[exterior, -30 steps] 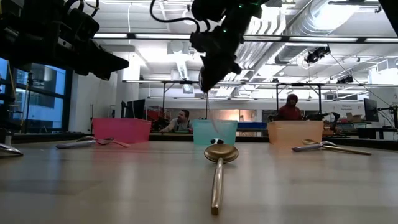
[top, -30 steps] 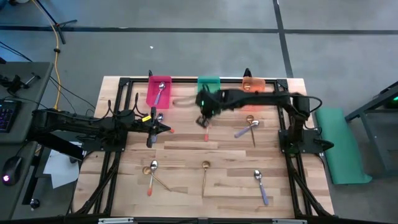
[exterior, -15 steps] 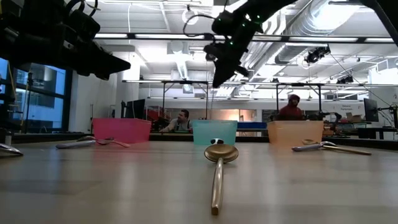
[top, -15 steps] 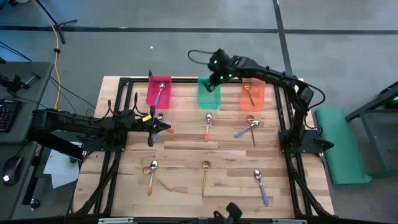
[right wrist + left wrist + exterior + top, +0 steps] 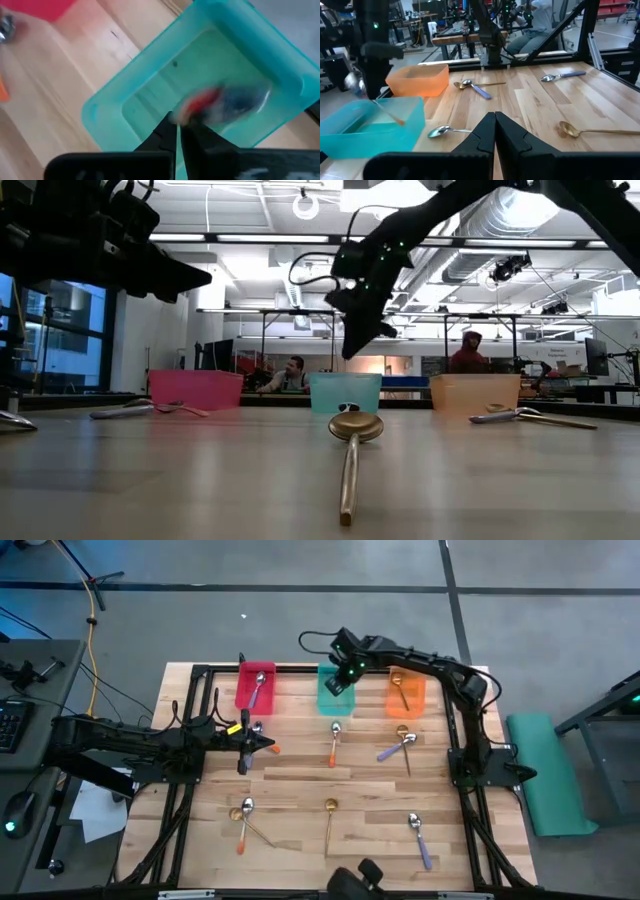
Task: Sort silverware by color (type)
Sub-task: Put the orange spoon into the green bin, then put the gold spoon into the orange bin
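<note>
The silverware (image 5: 331, 821) lies scattered over the wooden table (image 5: 300, 785), and some pieces are already sorted: one spoon rests in the red bin (image 5: 255, 687) and a gold spoon in the orange bin (image 5: 405, 692), so each bin seems meant for one type.

The right gripper (image 5: 343, 675) hangs over the teal bin (image 5: 335, 690), which stands between those two bins. Its fingers are pinched together on a thin spoon handle whose end dips toward the bin, probably so that the spoon drops inside.

The left gripper (image 5: 250, 745) waits on the red bin's near side, over two crossed spoons, with its fingers closed on nothing.

The right wrist view looks straight down into the teal bin and shows a blurred red and blue shape there; whether that is the held spoon cannot be told. The left wrist view alone shows the silver bowl beside the right arm. The high view best shows how the loose spoons lie.
</note>
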Robot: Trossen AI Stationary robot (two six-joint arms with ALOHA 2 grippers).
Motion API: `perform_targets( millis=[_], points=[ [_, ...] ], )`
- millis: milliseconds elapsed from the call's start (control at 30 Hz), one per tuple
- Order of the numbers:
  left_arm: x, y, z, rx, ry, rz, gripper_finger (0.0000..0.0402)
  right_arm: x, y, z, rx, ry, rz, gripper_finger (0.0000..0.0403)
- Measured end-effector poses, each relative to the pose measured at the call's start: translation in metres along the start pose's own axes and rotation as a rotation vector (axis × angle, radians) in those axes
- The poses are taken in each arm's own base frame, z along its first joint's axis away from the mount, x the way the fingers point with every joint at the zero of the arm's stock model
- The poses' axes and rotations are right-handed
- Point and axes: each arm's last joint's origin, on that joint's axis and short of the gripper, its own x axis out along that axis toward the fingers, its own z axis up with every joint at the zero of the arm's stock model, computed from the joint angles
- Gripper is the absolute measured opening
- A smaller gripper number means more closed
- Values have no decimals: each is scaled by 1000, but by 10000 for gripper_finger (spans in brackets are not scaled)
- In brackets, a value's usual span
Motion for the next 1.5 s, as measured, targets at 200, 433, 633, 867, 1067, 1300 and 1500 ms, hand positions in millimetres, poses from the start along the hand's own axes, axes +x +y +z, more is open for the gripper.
perform_targets(
  millis=[200, 433, 633, 867, 1067, 1300, 1500],
  points=[
    [0, 0, 0, 0, 0, -1, 1, 16, -3, 0, -38, 7, -25, 0],
    [0, 0, 0, -3, 1, -1, 1, 28, -4, 4, -64, -30, -22, 0],
    [0, 0, 0, -3, 4, -2, 0, 9, 8, 5, -170, -62, -43, 0],
    [0, 0, -1, -2, 8, -3, 0, -16, 51, -5, -380, -230, -54, 0],
    [0, 0, -1, -2, 13, -3, 0, -9, 72, -48, -437, -430, 18, 0],
    [0, 0, -1, -2, 14, -3, 0, -53, 96, -117, -461, -654, 127, 0],
    [0, 0, -1, -6, 15, -3, 0, -73, 102, -185, -421, -783, 149, 0]
  ],
)
